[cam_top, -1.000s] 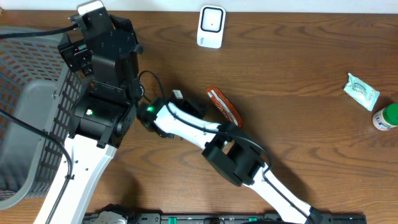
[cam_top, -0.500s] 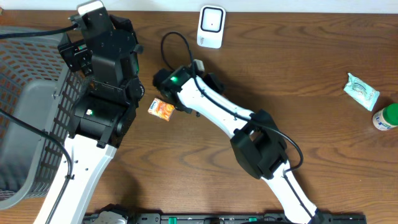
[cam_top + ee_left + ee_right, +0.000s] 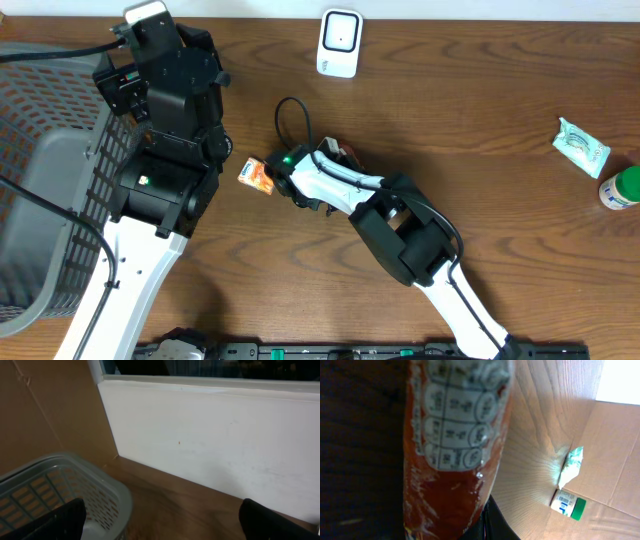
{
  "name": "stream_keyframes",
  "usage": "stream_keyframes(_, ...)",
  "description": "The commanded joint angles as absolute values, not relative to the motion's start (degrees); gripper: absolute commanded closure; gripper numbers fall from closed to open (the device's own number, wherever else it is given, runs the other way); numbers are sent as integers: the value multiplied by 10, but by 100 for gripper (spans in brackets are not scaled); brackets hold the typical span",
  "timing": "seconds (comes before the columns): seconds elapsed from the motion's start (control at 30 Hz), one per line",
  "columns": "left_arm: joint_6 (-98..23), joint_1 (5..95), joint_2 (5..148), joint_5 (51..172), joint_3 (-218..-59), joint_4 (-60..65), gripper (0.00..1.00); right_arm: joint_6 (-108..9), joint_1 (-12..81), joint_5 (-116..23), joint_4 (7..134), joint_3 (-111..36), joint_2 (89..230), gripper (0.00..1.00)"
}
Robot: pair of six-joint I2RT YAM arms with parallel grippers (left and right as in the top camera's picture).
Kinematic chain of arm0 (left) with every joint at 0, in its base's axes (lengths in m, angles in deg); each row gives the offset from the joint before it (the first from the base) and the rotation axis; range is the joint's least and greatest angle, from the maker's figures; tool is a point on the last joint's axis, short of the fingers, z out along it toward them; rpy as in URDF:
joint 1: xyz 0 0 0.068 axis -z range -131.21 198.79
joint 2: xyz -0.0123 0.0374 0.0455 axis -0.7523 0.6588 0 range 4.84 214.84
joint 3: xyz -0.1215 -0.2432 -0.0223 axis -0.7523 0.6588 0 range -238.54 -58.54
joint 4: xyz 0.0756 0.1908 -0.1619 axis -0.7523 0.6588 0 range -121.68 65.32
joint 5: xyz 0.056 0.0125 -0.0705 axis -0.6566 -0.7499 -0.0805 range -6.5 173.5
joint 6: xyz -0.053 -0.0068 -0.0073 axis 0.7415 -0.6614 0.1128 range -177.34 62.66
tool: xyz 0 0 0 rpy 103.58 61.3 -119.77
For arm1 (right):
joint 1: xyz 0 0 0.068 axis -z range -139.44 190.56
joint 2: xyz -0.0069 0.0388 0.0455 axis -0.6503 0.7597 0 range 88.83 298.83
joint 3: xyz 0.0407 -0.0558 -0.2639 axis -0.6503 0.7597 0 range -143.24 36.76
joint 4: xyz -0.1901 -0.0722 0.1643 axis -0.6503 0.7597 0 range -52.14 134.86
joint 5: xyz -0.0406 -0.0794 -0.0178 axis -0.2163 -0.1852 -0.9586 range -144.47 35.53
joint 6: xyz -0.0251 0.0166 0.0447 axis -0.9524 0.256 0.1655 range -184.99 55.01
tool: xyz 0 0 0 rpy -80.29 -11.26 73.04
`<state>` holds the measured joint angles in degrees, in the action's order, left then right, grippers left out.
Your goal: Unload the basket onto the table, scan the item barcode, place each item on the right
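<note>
The right claw [image 3: 272, 178] is shut at a red snack packet, and an orange one lies loose between the claw and the left arm. In the right wrist view the red packet [image 3: 455, 435] is seen lengthwise, filling the middle of the picture, with a white printed panel of small boxes turned to the camera. No barcode can be made out on the side shown. Whether the packet touches the worktop [image 3: 480, 100] cannot be told from above. It is at the middle-left part of the brown wooden surface, near the black body of the left arm but apart from it.

The right arm is stretched diagonally from the near edge of the worktop to that spot, with a black cable looped just beyond its wrist.

A white scanner [image 3: 340, 43] is placed at the far edge of the worktop, well apart from the packet and beyond it.

The left claw [image 3: 165, 522] is spread wide with nothing between its fingers, whose dark tips are seen at the two lower corners of the left wrist view. It is pointed at a white wall, with the corner of a grey mesh basket [image 3: 75, 480] below it. From above, the basket [image 3: 40, 120] is seen at the left edge of the worktop, beside the left arm.

At the far right, a pale green sachet [image 3: 581, 146] and a green-capped bottle [image 3: 620, 188] are placed near each other. Both are also seen in the right wrist view, the sachet [image 3: 568, 467] above the bottle [image 3: 568, 505].
</note>
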<state>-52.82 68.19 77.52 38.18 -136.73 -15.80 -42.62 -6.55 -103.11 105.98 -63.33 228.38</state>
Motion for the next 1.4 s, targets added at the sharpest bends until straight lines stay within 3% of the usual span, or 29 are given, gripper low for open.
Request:
stream_keyframes(0.0, -523, 682, 778, 380, -1364, -159, 2, -419, -82, -903, 1049, -616, 2290, 99)
stream_keyframes(0.5, -523, 682, 778, 380, -1364, -159, 2, -415, -90, -982, 1207, -815, 2290, 99)
stream_keyframes(0.73, -523, 682, 778, 380, -1364, -159, 2, -356, -99, -950, 1261, -785, 2290, 99)
stream_keyframes(1.17, -523, 682, 778, 380, -1364, -162, 2, -342, -144, -833, 1167, -620, 2290, 99)
stream_keyframes(1.37, -523, 682, 778, 380, -1364, -162, 2, -322, -165, -850, 1191, -662, 2290, 99)
